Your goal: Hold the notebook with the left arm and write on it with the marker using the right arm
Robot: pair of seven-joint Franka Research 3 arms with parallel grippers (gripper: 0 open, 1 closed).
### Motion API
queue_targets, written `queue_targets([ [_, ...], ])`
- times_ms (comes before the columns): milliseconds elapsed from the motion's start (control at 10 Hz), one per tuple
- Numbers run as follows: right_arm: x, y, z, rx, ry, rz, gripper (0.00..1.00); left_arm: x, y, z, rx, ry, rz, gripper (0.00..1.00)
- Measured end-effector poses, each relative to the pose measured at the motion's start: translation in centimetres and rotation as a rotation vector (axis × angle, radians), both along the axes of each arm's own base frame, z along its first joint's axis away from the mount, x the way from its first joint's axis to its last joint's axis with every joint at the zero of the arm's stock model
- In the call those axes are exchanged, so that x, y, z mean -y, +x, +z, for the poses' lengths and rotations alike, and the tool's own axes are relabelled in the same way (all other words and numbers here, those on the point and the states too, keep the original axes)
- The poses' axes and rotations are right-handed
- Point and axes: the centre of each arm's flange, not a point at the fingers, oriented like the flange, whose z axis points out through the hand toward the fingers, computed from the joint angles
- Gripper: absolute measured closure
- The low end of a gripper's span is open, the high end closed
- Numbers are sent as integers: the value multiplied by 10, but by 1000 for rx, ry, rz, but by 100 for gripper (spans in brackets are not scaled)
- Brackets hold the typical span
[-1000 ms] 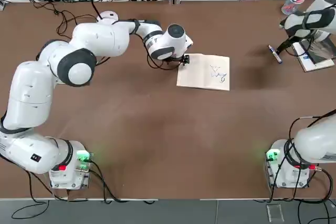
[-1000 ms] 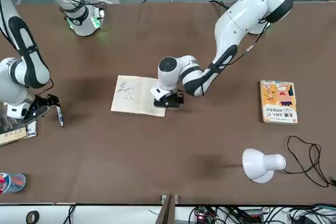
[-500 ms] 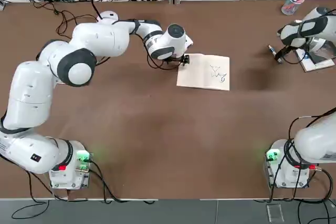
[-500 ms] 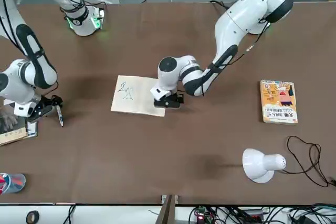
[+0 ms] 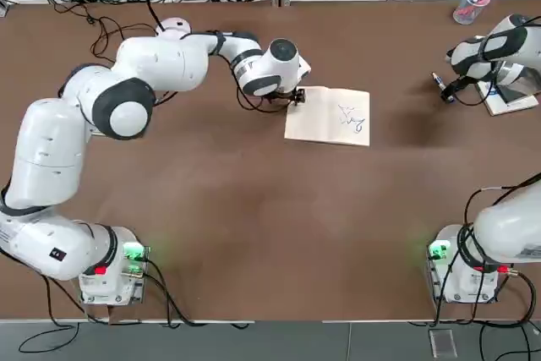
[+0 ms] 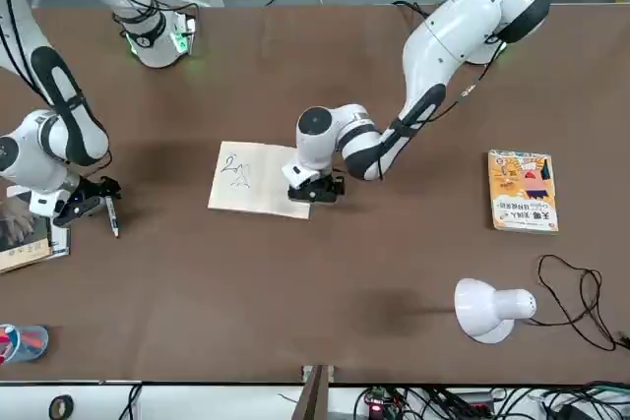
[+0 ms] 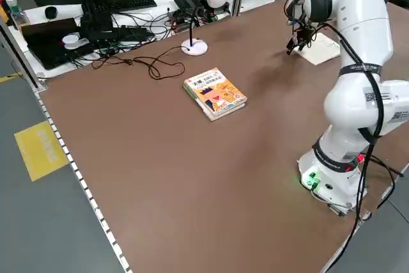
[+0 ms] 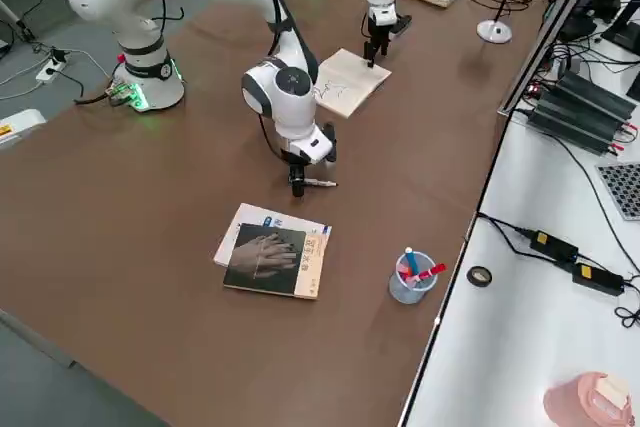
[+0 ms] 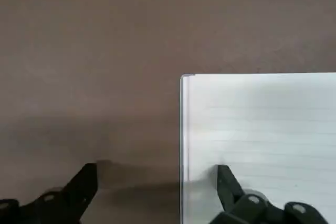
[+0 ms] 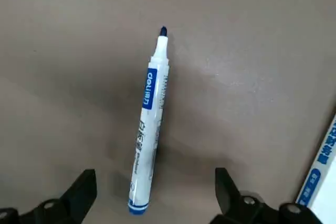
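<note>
Nearest us in the top view sit the two arm bases with their green lights, on a broad brown table (image 5: 254, 217) whose middle stretch is bare. Farther out, we see the left gripper (image 5: 296, 96) pressing down at the far-left corner of the notebook (image 5: 330, 116); the left wrist view shows its fingers spread, one tip on the cream page and the other on the tabletop beside the edge, so it pins the book without clasping it. A few dark scribbles mark the page toward the notebook's other end. Off to the right, the right gripper (image 5: 450, 90) hovers over the marker (image 5: 439, 86), which lies flat on the table, uncapped, between released, wide-set fingers (image 10: 79, 192) that do not touch it. Just beyond it lies a dark-covered book (image 8: 270, 259) picturing a hand, and a clear cup (image 8: 408, 282) of pens. On the left side we see an orange-yellow book (image 6: 522, 191) and a white desk lamp (image 6: 487, 310). Past the table's far edge runs a white bench crowded with cables and power adapters.
</note>
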Motion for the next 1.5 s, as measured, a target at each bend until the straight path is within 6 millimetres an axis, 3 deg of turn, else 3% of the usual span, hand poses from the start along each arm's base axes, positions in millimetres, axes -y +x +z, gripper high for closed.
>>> queue_targets([
  [800, -4, -2, -5, 1, 1, -26, 2, 0, 0, 0, 0, 0, 0, 0],
  [1500, -11, -1, -6, 4, 5, -27, 13, 0, 0, 0, 0, 0, 0, 0],
])
